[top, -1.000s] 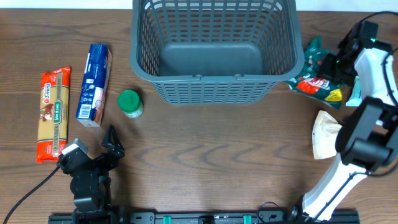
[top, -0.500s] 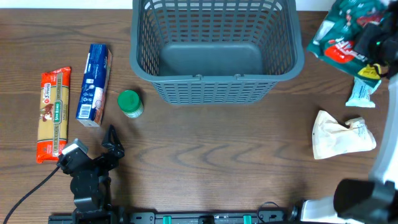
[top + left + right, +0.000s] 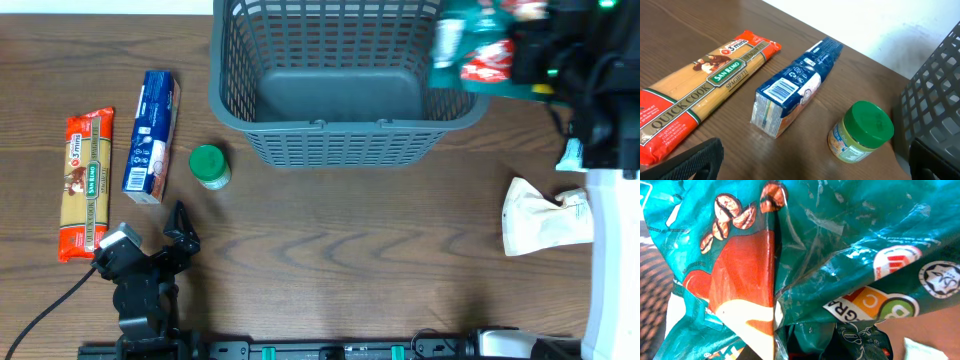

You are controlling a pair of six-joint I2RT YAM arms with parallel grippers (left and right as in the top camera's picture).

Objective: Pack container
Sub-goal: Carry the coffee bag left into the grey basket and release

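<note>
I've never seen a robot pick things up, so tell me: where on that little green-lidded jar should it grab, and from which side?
Probably the round body of the jar just under its lid, coming straight down from above. It stands upright, apart from the blue packet on one side and the container on the other, so the fingers should fit either side of it.

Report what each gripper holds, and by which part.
Right gripper holds the teal coffee bag by its edge nearest the arm; the exact grip is hidden. Left gripper is open, holding nothing.
</note>
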